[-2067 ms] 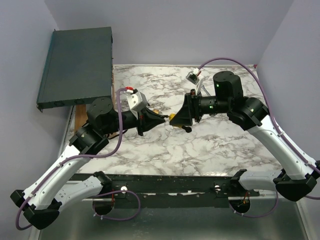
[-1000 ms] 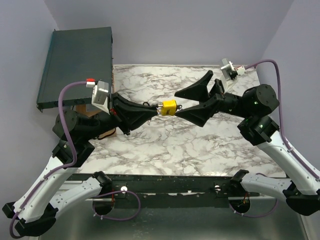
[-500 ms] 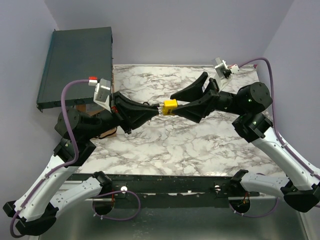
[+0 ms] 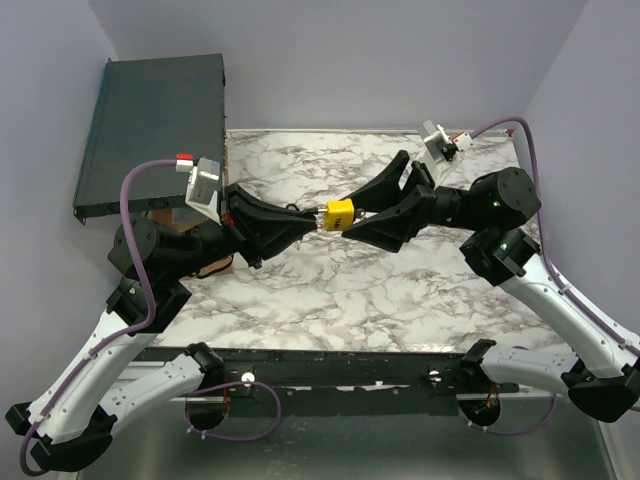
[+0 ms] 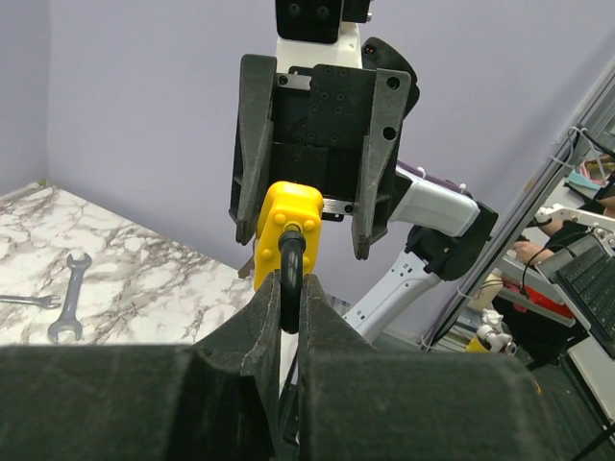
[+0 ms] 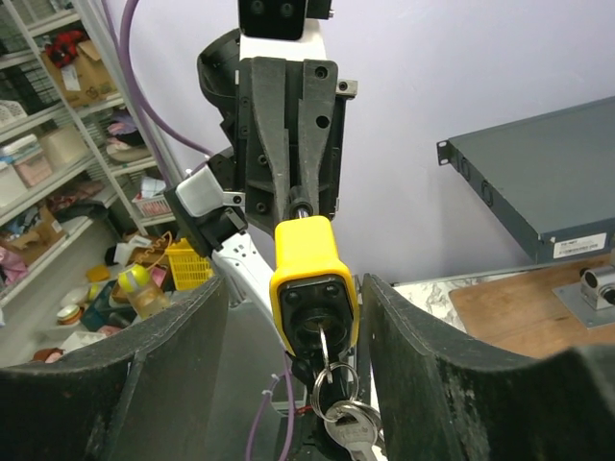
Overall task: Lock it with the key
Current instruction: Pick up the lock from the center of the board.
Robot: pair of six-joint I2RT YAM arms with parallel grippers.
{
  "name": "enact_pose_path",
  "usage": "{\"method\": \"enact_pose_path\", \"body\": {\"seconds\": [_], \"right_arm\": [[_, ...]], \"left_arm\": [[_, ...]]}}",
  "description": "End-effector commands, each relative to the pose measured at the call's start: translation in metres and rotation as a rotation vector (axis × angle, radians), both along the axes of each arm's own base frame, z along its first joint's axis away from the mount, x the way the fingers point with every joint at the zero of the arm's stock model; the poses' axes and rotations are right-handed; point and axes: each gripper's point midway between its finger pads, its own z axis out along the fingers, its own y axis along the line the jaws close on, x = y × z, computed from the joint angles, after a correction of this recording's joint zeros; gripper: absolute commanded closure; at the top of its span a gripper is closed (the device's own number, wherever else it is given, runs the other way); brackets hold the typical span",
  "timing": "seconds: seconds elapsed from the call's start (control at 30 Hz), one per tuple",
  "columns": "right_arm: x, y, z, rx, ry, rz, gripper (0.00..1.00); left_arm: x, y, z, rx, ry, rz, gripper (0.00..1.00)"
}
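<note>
A yellow padlock point(image 4: 339, 213) hangs in mid-air over the marble table. My left gripper point(image 4: 312, 222) is shut on its black shackle point(image 5: 291, 279). In the left wrist view the padlock body point(image 5: 288, 226) stands just beyond my fingertips. A key point(image 6: 322, 351) sits in the keyhole on the padlock's black face point(image 6: 312, 317), with a ring and spare keys point(image 6: 341, 418) hanging from it. My right gripper point(image 6: 293, 280) is open. Its fingers point(image 6: 183, 365) stand on either side of the padlock body without touching it.
A dark green rack box point(image 4: 150, 135) lies at the table's back left corner, on a wooden board point(image 6: 519, 317). A wrench point(image 5: 65, 312) lies on the marble table point(image 4: 330, 290). Shelves with clutter show beyond the table in the right wrist view.
My right gripper has moved left toward the padlock, and its open fingers now flank the padlock body. My left gripper keeps its hold on the shackle and has barely moved in the last second.
</note>
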Motion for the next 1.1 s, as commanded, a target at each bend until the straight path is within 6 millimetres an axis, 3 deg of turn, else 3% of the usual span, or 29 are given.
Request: {"method": "enact_pose_path", "body": {"seconds": [0.0,0.4,0.7,0.77,0.87,1.07], "right_arm": [[-0.010,0.004,-0.001,0.006,-0.008,0.054,0.40],[-0.008,0.010,-0.004,-0.003,0.014,0.042,0.57],[-0.003,0.009,-0.007,-0.026,0.045,-0.001,0.90],[-0.002,0.008,-0.009,-0.039,0.056,-0.016,0.99],[-0.004,0.004,-0.014,-0.061,0.076,-0.025,0.99],[-0.007,-0.002,-0.021,-0.097,0.111,-0.043,0.99]], "left_arm": [[-0.007,0.011,0.026,-0.082,-0.056,0.019,1.00],[-0.005,0.010,0.021,-0.072,-0.049,0.026,1.00],[-0.004,0.006,0.003,0.029,-0.025,0.018,1.00],[-0.005,0.007,-0.003,0.069,-0.025,0.022,0.87],[-0.006,0.010,-0.012,0.115,-0.033,0.033,0.77],[-0.011,0.015,-0.026,0.189,-0.054,0.033,0.67]]}}
